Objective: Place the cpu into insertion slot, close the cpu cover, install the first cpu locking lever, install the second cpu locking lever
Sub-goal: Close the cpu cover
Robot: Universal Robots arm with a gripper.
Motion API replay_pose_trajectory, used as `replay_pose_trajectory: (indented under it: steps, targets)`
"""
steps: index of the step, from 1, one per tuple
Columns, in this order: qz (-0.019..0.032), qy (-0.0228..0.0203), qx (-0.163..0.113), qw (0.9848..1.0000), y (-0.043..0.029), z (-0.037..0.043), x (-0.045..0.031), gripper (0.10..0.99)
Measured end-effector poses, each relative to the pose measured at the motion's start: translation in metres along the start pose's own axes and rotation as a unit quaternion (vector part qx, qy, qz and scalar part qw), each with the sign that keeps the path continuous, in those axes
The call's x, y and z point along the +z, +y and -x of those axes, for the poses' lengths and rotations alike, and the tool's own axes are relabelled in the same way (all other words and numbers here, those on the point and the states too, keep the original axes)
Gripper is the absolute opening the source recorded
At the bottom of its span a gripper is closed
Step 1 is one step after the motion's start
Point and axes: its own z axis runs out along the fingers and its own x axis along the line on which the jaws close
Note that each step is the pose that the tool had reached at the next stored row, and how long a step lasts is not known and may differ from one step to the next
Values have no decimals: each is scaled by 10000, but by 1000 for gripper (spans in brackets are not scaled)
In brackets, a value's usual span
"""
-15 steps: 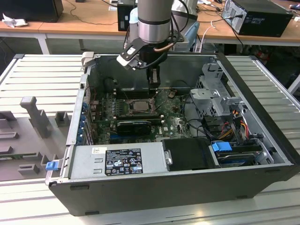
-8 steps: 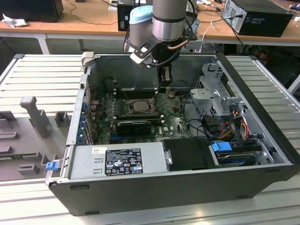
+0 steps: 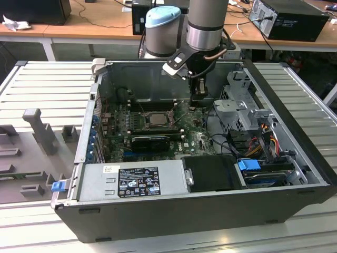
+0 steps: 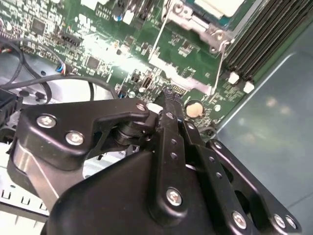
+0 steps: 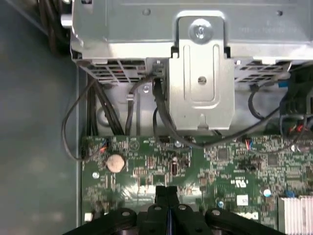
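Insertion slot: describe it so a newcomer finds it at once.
In the open PC case, look at the green motherboard. The insertion slot sits between the long black memory slots and the black card. It's the only square, metal-framed socket.

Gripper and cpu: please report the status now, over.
Gripper shut, empty, low over the green motherboard. Cpu lies in the insertion slot, on the exterior view's left of the gripper. Black cables close by, at the metal drive cage.
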Motion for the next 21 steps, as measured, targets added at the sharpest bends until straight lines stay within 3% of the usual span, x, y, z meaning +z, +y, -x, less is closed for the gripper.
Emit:
replay_pose_trajectory:
  steps: [6, 13, 21]
  targets:
    - [-20, -1, -9, 10000, -45, 0, 61, 106]
    - [-20, 0, -9, 10000, -118, 1, 59, 106]
    - [-20, 0, -9, 10000, -132, 1, 58, 106]
